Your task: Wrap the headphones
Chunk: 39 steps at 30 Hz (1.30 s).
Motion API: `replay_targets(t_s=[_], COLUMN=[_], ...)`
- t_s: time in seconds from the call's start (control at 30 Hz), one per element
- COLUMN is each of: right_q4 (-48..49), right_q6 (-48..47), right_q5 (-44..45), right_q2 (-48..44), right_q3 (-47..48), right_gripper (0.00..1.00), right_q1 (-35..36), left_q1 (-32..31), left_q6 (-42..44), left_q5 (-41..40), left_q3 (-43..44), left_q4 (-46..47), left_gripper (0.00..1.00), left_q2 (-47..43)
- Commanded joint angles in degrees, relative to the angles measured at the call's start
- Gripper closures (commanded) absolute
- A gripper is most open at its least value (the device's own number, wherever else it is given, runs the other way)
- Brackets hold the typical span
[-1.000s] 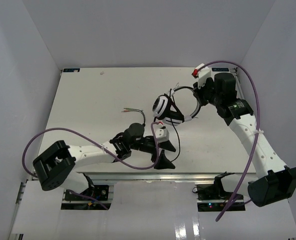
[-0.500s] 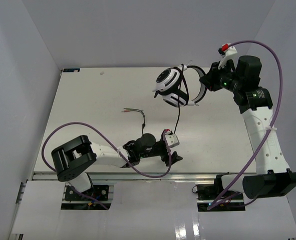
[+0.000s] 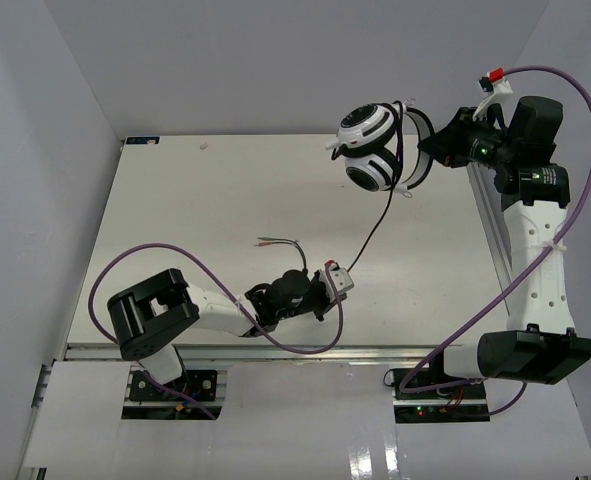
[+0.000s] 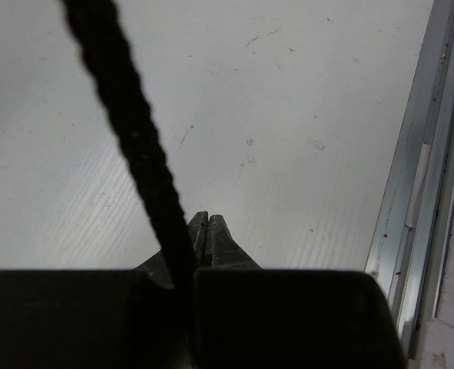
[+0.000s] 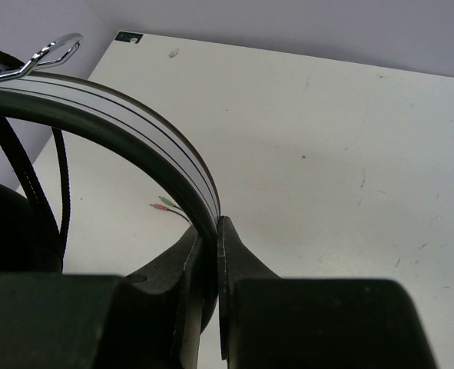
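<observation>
**R grip has headphones in the air, L grip on the cable**

Top view: my R gripper [image 3: 427, 156] is in the upper right of the frame, clamped on the headband of the headphones [image 3: 371, 150]. The cups hang just left of it, stacked one over the other, off the table [image 3: 175, 200]. R wrist cam: both fingers are closed tight w/ the white band [image 5: 134, 127] between them and no gap showing. A black ear pad is at the left edge.

The cable [image 3: 372, 225] runs straight and taut from the cups down-left to my L gripper [image 3: 333, 283], low in the centre of the frame near the front edge. L wrist cam: finger tips meet, jaws closed. The cable crosses from top left down into the base of the fingers, so it looks pinched there, not at the tips.

Past the L grip the cable loops back up-left. The red and green plugs lie flat on the table, mid-frame.
</observation>
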Motion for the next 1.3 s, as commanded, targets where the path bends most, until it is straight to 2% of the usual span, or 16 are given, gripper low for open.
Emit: replay_targets(t_s=[0.0, 0.17, 0.27, 0.33, 0.47, 0.53, 0.67, 0.7, 0.8, 0.87, 0.93, 1.0, 1.03, 1.13, 1.17, 1.27], right_q4=[4.0, 5.0, 5.6, 5.6, 5.7, 5.6, 2.6, -0.4, -9.1, -10.8, -9.1, -1.8, 1.2, 8.8, 10.3, 18.5], right_q6=[7.5, 8.9, 6.1, 2.6, -7.6, -14.4, -26.3, -36.2, -53.8, -58.1, -60.6, -60.7, -60.5, -58.7, -58.1, -57.5], right_q5=[-7.3, -10.3, -13.5, -17.6, -26.2, -30.4, -35.2, -33.4, -23.1, -17.0, -11.5, -2.5, 0.8, 9.5, 14.9, 28.3], right_q2=[-0.8, -1.6, -3.0, -4.9, -8.8, -11.1, -15.3, -16.9, -19.6, -21.1, -22.8, -25.9, -26.9, -28.4, -28.5, -28.4], right_q3=[2.6, 3.0, 3.1, 2.3, -3.8, -6.8, -11.4, -11.5, -13.9, -17.8, -22.0, -28.9, -31.1, -35.9, -36.8, -41.1], right_gripper=[0.92, 0.92, 0.92, 0.92, 0.92, 0.92, 0.92, 0.92, 0.92, 0.92, 0.92, 0.92, 0.92, 0.92, 0.92, 0.92], right_q1=[-0.7, -1.5, -1.6, -2.0, -3.5, -3.6, -3.6, -3.4, -1.2, -0.4, 0.6, 1.9, 2.7, 6.9, 8.6, 19.9], left_q1=[0.4, 1.5, 4.8, 8.3, 19.1, 22.6, 28.9, 30.3, 36.5, 37.8, 38.6, 38.7, 38.7, 38.6, 38.5, 36.4], left_q6=[0.0, -0.1, -1.4, -5.0, -12.4, -14.1, -15.7, -16.7, -21.8, -24.0, -24.3, -25.0, -26.9, -34.5, -37.0, -48.4], left_q5=[1.1, 3.2, 6.8, 13.7, 29.5, 37.4, 47.9, 49.5, 53.4, 55.4, 56.6, 57.9, 59.5, 63.9, 65.0, 66.3], left_q3=[1.4, 1.4, -0.2, -2.2, -5.5, -4.3, 1.6, 3.5, 9.0, 15.0, 21.3, 28.0, 30.8, 36.4, 36.7, 37.0], left_q4=[-1.2, -1.2, 0.0, 2.5, 6.1, 3.7, -5.4, -6.9, -10.8, -16.9, -23.4, -32.0, -33.0, -33.0, -32.4, -27.5], left_gripper=[0.99, 1.00, 1.00, 1.00, 1.00, 1.00, 1.00, 1.00, 1.00, 1.00, 1.00, 1.00, 1.00, 1.00, 1.00, 1.00], left_q2=[-0.6, 0.4, -1.1, -3.0, -6.2, -6.1, -2.1, -1.4, 0.1, 0.5, 0.6, 0.8, 1.0, 1.2, 1.3, 1.3])
